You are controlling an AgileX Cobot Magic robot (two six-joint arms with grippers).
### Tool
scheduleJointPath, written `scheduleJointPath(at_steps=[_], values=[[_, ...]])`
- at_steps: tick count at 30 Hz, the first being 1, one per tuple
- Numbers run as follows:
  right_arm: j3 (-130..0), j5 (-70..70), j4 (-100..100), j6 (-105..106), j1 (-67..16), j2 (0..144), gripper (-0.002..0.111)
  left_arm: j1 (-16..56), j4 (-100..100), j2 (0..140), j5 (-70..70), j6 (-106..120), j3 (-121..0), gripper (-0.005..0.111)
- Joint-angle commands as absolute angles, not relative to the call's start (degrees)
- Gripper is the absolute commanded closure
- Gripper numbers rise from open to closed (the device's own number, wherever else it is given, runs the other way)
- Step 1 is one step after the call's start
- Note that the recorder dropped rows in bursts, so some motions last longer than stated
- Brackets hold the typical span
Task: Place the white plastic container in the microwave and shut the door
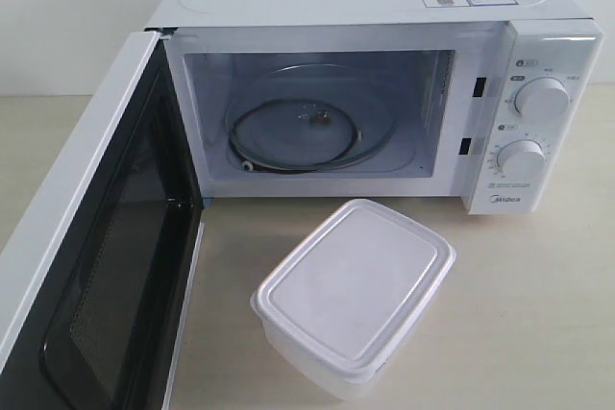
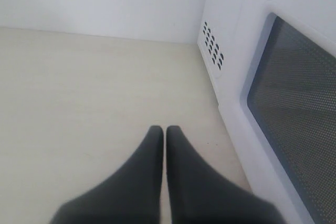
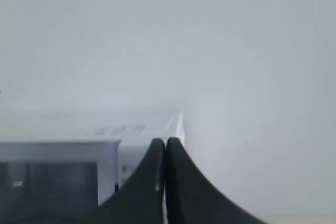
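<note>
The white plastic container (image 1: 354, 297) stands lidded on the beige table in front of the microwave (image 1: 538, 64), before the open cavity. Inside the cavity lies the glass turntable (image 1: 303, 122). The door (image 1: 91, 237) is swung wide open to the left, its black inner frame facing me. Neither gripper shows in the exterior view. My left gripper (image 2: 164, 129) is shut and empty above the table, beside the door's outer face (image 2: 294, 103). My right gripper (image 3: 165, 141) is shut and empty, raised, with the microwave (image 3: 105, 145) blurred behind it.
The beige table (image 1: 538, 314) extends right of the container and left of the door (image 2: 79, 93). A white wall (image 3: 236, 51) stands behind the microwave. Vent holes (image 2: 212, 45) mark the microwave's side.
</note>
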State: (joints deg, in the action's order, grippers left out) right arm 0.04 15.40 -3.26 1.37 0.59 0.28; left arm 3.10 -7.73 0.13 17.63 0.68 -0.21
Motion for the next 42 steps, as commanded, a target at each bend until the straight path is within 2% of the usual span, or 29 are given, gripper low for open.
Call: scheduleJointPath(at_steps=[1,4,12,18,29,34,38,42], values=[[-2.73,19.35,-3.37,3.56,0.86,0.0,0.109,2.9,-7.66,0.0,16.71,1.05,0.0,0.102],[-8.25,16.9,-3.52,5.35,0.86,2.58,0.109,2.9,-7.66,0.0,16.71,1.05,0.0,0.102],[-18.71,14.55,-3.52,8.83,0.86,22.04,0.109,2.9,-7.66,0.0,16.71,1.05,0.0,0.102],[-19.0,15.98,-3.52,8.83,0.86,29.11,0.109,2.9,-7.66,0.0,16.71,1.05,0.0,0.102],[-19.0,16.64,-4.14,6.13,0.86,31.04,0.109,2.9,-7.66,0.0,16.71,1.05,0.0,0.102],[-18.85,16.38,-4.14,4.19,0.69,38.12,0.109,2.9,-7.66,0.0,16.71,1.05,0.0,0.102],[-17.04,22.02,-3.91,1.37,-1.27,45.4,0.109,2.9,-7.66,0.0,16.71,1.05,0.0,0.102],[-12.88,35.49,-0.54,1.37,-5.46,54.83,0.109,2.9,-7.66,0.0,16.71,1.05,0.0,0.102]])
